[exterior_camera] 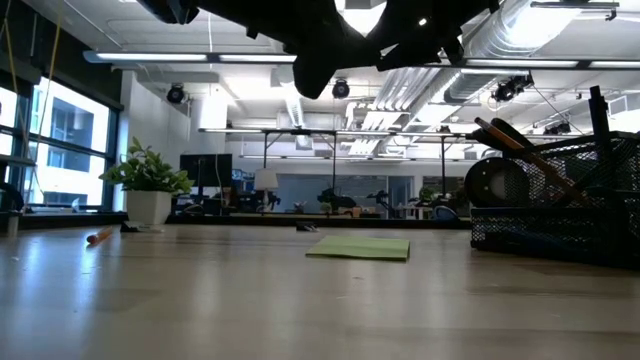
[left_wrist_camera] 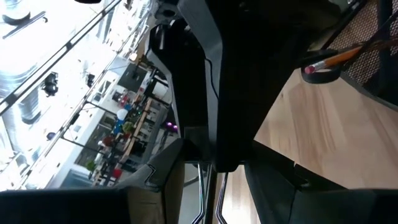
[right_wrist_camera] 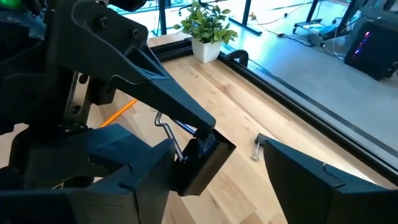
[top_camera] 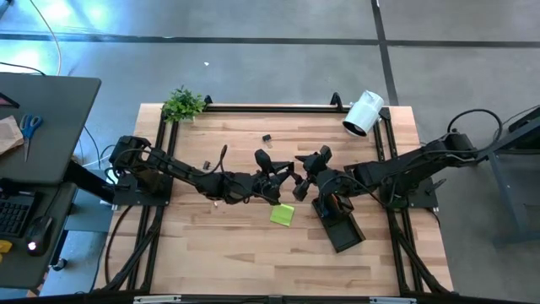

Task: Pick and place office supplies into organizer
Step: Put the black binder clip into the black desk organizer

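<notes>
The organizer (top_camera: 340,224) lies at the near right of the table centre, close under the right arm. In the low view its black mesh wall (exterior_camera: 560,215) stands at the right, with dark pens (exterior_camera: 525,150) slanting up out of it; the high view does not resolve those contents.

The lime-green sticky-note pad (top_camera: 283,214) lies flat just left of the organizer and near the two grippers. The low view shows it as a thin green slab (exterior_camera: 362,247) on the wood.

The orange pencil (exterior_camera: 99,237) shows in the low view at the far left of the table. The right wrist view shows it (right_wrist_camera: 118,112) partly hidden behind the other arm. In the high view you cannot make it out.

A tiny black clip (top_camera: 267,138) lies alone on the far side of the centre.

The left gripper (top_camera: 272,187) and the right gripper (top_camera: 305,184) meet over the table centre. In the right wrist view the left gripper's fingers pinch a small black binder clip (right_wrist_camera: 200,152) with wire handles. The right gripper's fingers are spread.

A potted plant (top_camera: 183,104) and a white lamp (top_camera: 364,114) stand at the far edge.
</notes>
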